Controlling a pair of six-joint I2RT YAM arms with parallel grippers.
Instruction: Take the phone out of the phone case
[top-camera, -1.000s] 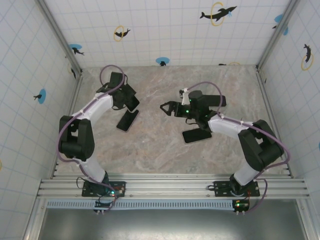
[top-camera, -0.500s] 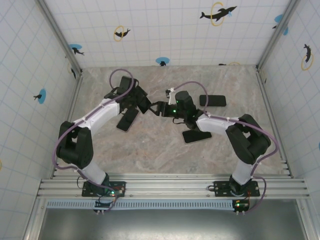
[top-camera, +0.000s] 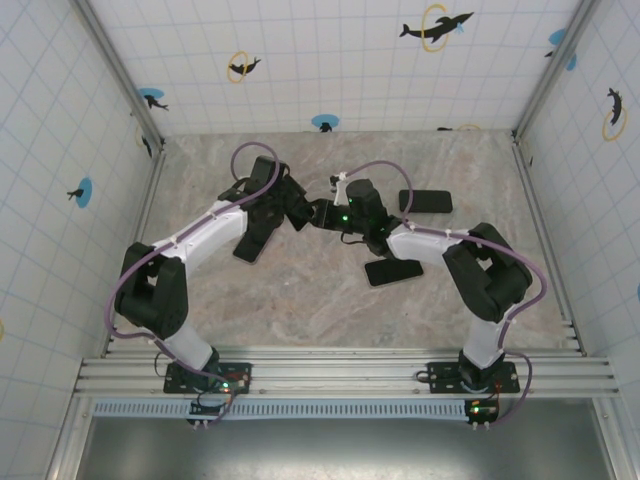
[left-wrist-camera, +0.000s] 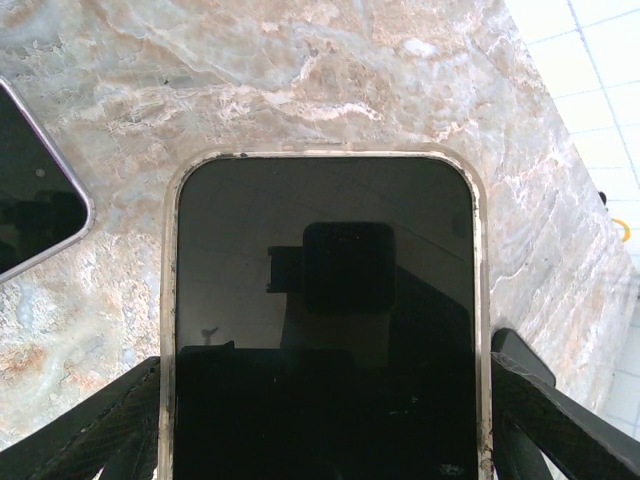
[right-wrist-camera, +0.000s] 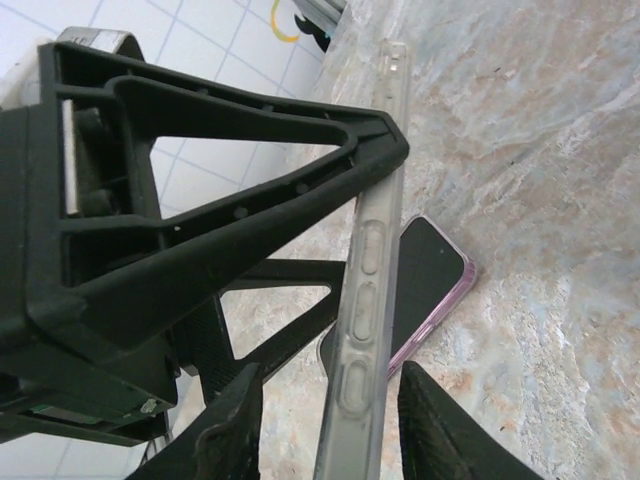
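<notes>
The phone (left-wrist-camera: 325, 290) has a dark screen and sits in a clear phone case (left-wrist-camera: 168, 300). My left gripper (left-wrist-camera: 325, 400) is shut on the case's two long sides and holds it off the table near the middle (top-camera: 290, 205). My right gripper (top-camera: 318, 213) has come up against it from the right. In the right wrist view the case's clear button edge (right-wrist-camera: 372, 260) stands between my right gripper's (right-wrist-camera: 330, 385) two fingers. A small gap shows on each side, so that gripper is open around the edge and not touching it.
A phone in a pink case (top-camera: 255, 240) lies on the marble table just below the held phone. Two more dark phones lie to the right, one (top-camera: 393, 270) under my right arm and one (top-camera: 425, 200) farther back. Tiled walls close in three sides.
My left arm carried the cased phone to the right toward the centre. My right arm swung left to meet it, and its jaws narrowed around the case's edge.
</notes>
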